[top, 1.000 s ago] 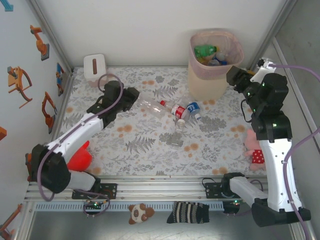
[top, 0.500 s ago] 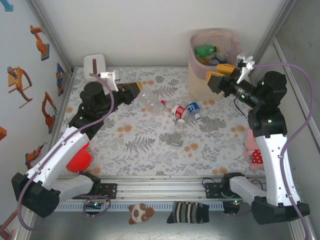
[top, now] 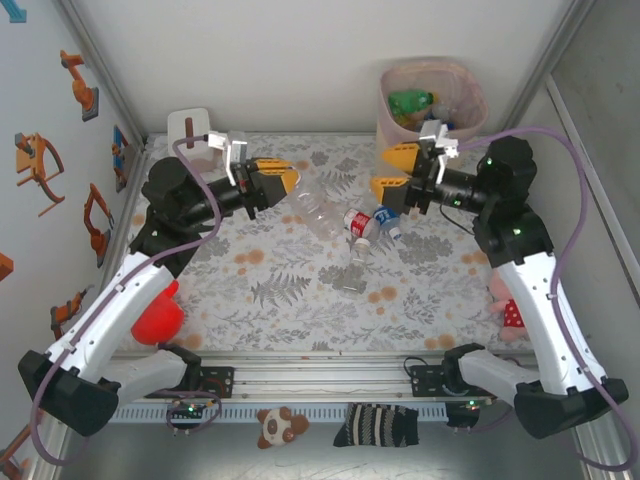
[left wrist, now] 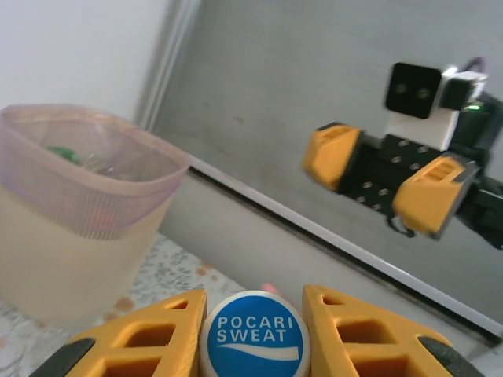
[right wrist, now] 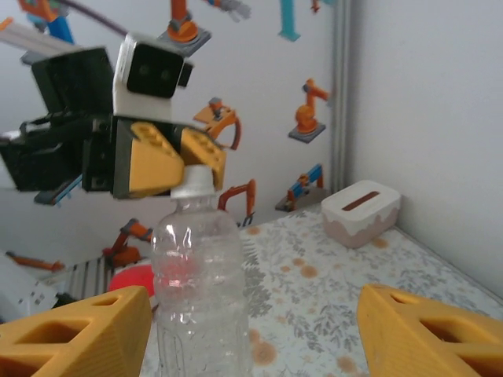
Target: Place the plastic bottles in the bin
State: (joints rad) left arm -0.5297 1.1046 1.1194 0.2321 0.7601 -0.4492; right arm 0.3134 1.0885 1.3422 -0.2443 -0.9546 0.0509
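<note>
A clear Pocari Sweat bottle (top: 315,205) hangs above the floral tabletop (top: 290,300), to the left of the bin (top: 470,85). The left gripper (top: 279,177) has it by the blue cap (left wrist: 254,334), orange fingers clenched tight on either side.

The job looks well underway but unfinished. A green bottle (top: 410,100) and several clear ones already lie inside the bin. The bottle in the air has yet to go in, and so does a small cluster on the tabletop near the bin's foot: a red-labelled bottle (top: 358,222) and a blue-labelled bottle (top: 388,217) side by side. A clear bottle (top: 350,282) lies farther from the bin, toward the arms' bases. There may be one more among them, too faint to count.

The held bottle's long axis runs across the table, cap end away from the bin and base end toward it. Whether it is level or dips toward the tabletop cannot be told.

The right gripper (top: 392,170) faces that base from just in front of the bin. Its jaws are spread wide and hold nothing — in the right wrist view the bottle's body stands between the two fingers, clear of both, which suggests a handover.

A white tissue box (top: 190,130) sits well to the bin's left, against the back wall.
</note>
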